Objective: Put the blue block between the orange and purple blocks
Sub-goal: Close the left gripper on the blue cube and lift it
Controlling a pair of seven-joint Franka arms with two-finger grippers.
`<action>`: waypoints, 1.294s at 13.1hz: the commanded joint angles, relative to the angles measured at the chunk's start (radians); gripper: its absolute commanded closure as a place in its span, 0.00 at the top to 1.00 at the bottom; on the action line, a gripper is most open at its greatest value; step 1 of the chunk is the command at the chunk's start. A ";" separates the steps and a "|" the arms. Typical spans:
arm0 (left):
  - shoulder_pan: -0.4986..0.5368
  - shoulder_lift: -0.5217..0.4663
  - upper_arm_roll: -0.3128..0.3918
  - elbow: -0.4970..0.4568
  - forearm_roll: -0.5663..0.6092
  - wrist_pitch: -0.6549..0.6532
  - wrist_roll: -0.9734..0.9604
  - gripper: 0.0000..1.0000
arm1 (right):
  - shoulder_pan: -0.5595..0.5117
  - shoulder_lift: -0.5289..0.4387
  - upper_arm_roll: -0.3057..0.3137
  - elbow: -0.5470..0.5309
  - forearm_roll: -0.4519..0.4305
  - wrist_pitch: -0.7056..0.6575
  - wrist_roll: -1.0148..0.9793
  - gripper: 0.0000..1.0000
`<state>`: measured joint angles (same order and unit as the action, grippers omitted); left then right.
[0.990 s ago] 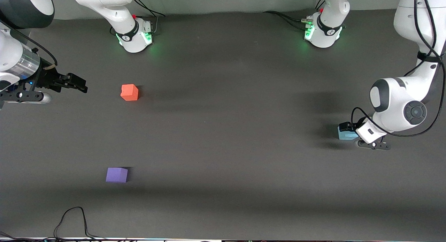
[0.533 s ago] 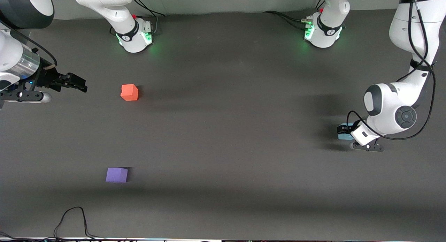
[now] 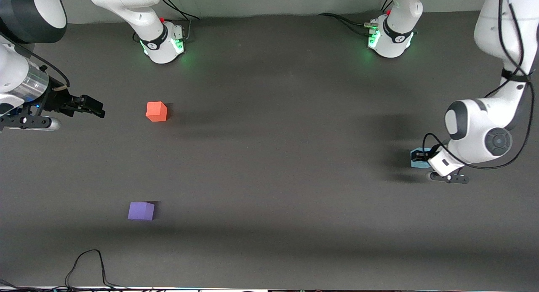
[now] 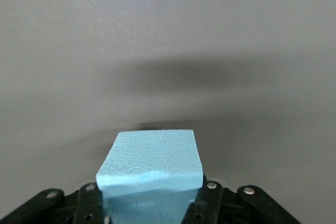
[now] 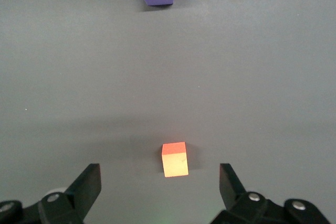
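The left gripper (image 3: 421, 156) has its fingers squeezed on the blue block (image 3: 417, 161), just off the table at the left arm's end. That part is done. Carrying it between the orange block (image 3: 156, 111) and purple block (image 3: 141, 211) is left. It is a cube with no long side, held level. The right gripper (image 3: 90, 106) waits, fingers apart.

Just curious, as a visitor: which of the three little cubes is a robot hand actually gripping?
The blue cube. The left gripper is shut on it; the orange cube and purple cube sit alone, untouched.
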<state>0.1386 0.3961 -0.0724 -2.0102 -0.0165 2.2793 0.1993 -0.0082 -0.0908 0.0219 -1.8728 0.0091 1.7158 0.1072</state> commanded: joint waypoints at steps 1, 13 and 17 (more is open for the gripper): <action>0.007 -0.245 0.003 -0.022 -0.005 -0.182 0.002 0.00 | 0.007 -0.001 -0.002 -0.005 -0.011 0.021 0.012 1.00; -0.080 -0.441 -0.203 0.241 -0.014 -0.593 -0.485 0.00 | 0.007 -0.086 -0.002 -0.086 -0.012 0.004 0.006 1.00; -0.186 -0.352 -0.351 0.404 -0.049 -0.618 -0.717 0.00 | 0.010 -0.099 0.001 -0.117 -0.011 0.010 0.008 1.00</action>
<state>-0.0067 -0.0311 -0.3985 -1.7220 -0.0494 1.7164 -0.4391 -0.0072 -0.1561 0.0233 -1.9422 0.0091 1.7112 0.1072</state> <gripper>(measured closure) 0.445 0.000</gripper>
